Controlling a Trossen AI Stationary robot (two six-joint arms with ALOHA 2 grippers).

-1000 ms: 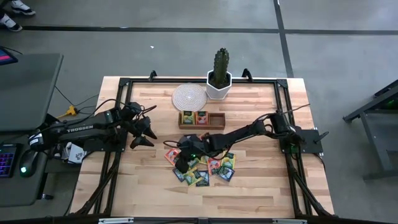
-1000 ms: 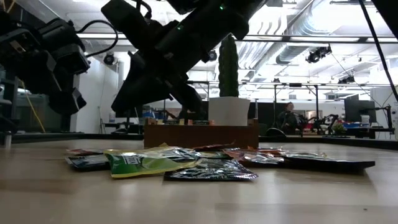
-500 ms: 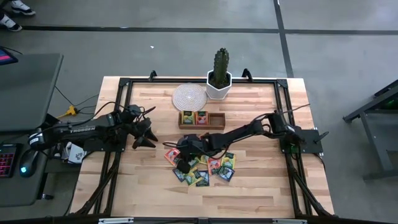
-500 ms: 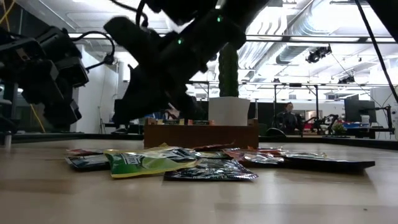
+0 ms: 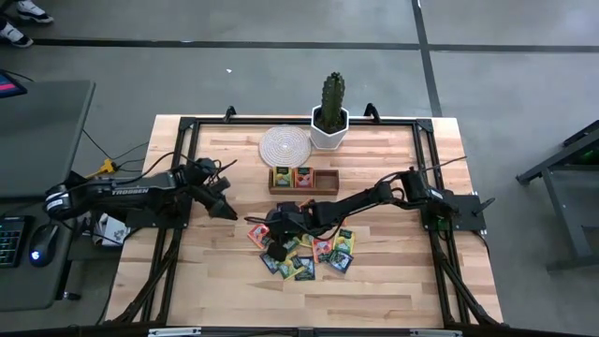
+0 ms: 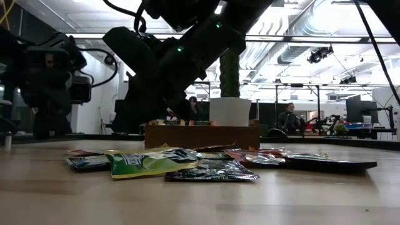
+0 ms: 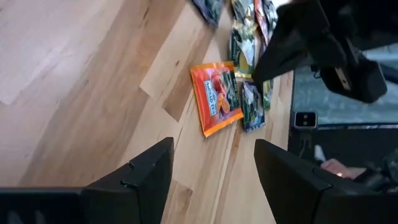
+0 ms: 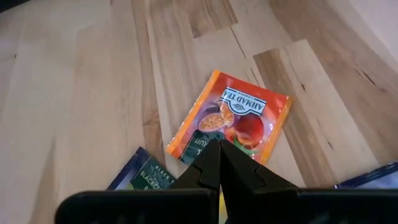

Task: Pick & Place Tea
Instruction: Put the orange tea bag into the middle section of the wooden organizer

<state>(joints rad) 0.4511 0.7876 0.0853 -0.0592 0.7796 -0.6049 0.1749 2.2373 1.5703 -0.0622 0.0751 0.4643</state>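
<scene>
We see the right pincer (image 5: 272, 251), its fingers pressed together with nothing visibly caught between them, low over the tea (image 5: 304, 251), a heap of small packets lying on the counter (image 5: 393, 281) just in front of the wooden tray (image 5: 304, 180); over the last second it has sunk closer to the heap's left edge. In the right wrist view its closed tips point at an orange packet (image 8: 227, 121) lying flat beside a dark packet (image 8: 138, 177). Two packets already stand in the tray's left and middle compartments, and the right one looks empty. The left pincer (image 5: 225, 201), fingers apart and holding nothing, has turned at its waiting spot left of the tray and now aims toward the heap; its own camera frames the same orange packet (image 7: 216, 97) between its spread fingers (image 7: 134, 180). We judge a pick is being prepared, not made: the heap lies undisturbed, so most of the tea remains to be moved.
</scene>
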